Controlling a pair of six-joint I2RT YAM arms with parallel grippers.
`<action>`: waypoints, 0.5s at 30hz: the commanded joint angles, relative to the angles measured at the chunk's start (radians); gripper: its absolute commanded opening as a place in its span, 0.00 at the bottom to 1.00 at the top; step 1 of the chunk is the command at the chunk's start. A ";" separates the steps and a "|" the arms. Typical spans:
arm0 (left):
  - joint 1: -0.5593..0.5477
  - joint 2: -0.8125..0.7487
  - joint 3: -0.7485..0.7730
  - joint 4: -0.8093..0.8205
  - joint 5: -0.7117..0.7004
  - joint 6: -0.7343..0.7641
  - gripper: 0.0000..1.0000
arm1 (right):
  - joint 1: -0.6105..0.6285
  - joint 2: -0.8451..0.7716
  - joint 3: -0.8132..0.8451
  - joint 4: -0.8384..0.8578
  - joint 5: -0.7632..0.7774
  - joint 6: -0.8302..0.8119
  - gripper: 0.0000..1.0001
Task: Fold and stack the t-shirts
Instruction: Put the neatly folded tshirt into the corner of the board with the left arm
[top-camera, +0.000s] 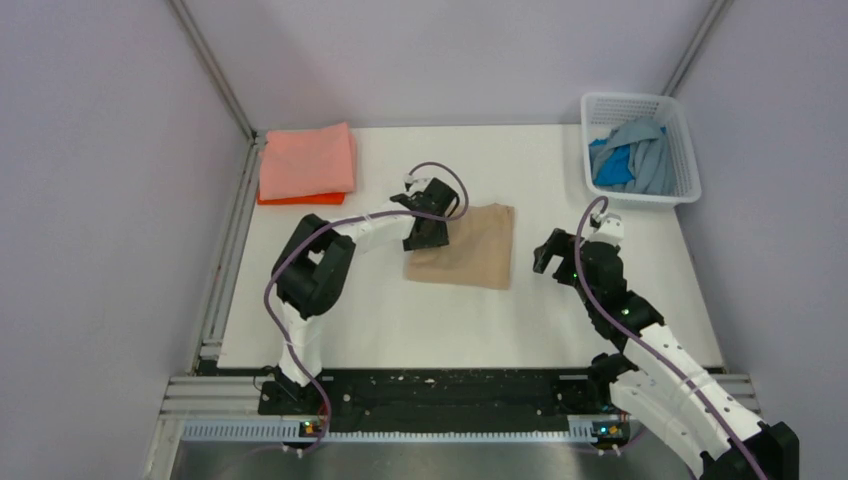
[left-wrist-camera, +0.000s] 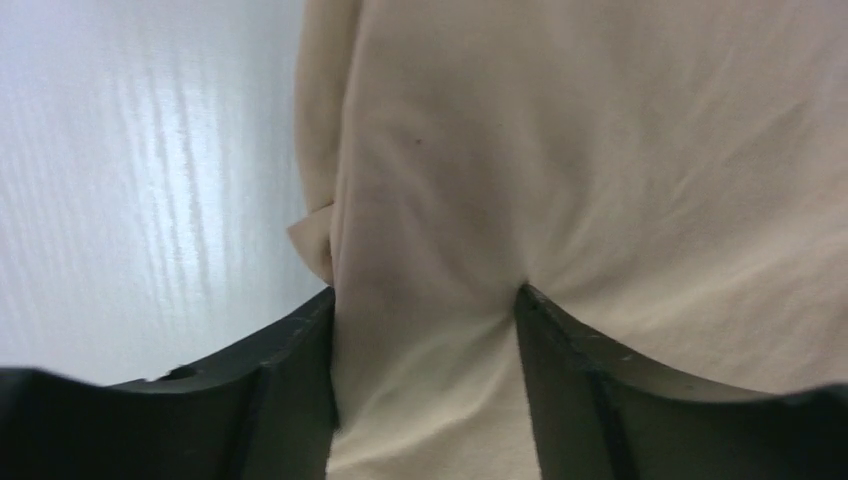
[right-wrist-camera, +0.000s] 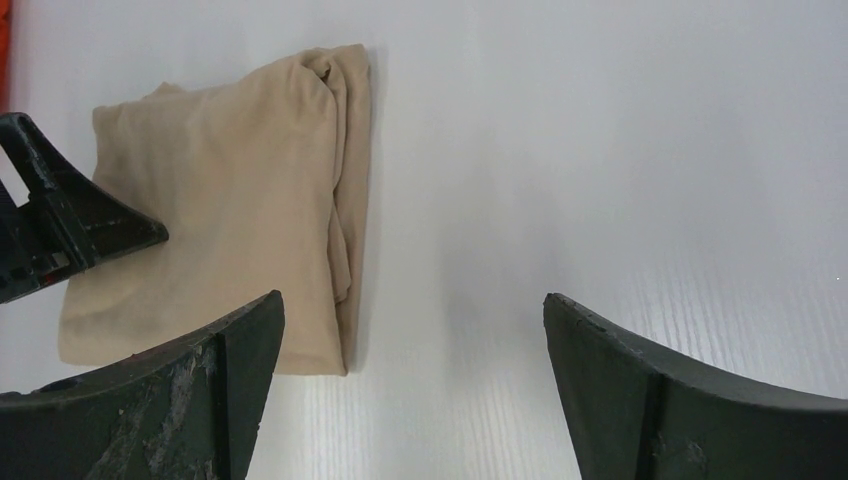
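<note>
The jaws of the left gripper (left-wrist-camera: 425, 300), partly closed, press on the folded tan t-shirt (top-camera: 478, 248) at mid-counter (top-camera: 400, 320), with cloth puckered between them, apparently pinched. The jaws of the right gripper (right-wrist-camera: 412, 300) gape wide beside the shirt, holding nothing.

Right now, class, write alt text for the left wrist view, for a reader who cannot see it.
A tan t-shirt fills most of the view, its cloth puckering between the two dark fingers of the left gripper at the bottom edge. Bare white table shows along the left side.
</note>
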 joint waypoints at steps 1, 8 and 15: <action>-0.037 0.157 0.067 -0.137 -0.048 -0.046 0.57 | 0.001 -0.006 -0.003 0.017 0.027 -0.020 0.99; -0.043 0.250 0.225 -0.297 -0.218 -0.074 0.00 | 0.002 -0.013 -0.006 0.013 0.032 -0.032 0.99; -0.010 0.164 0.346 -0.209 -0.542 0.203 0.00 | 0.001 -0.013 -0.007 0.011 0.024 -0.038 0.99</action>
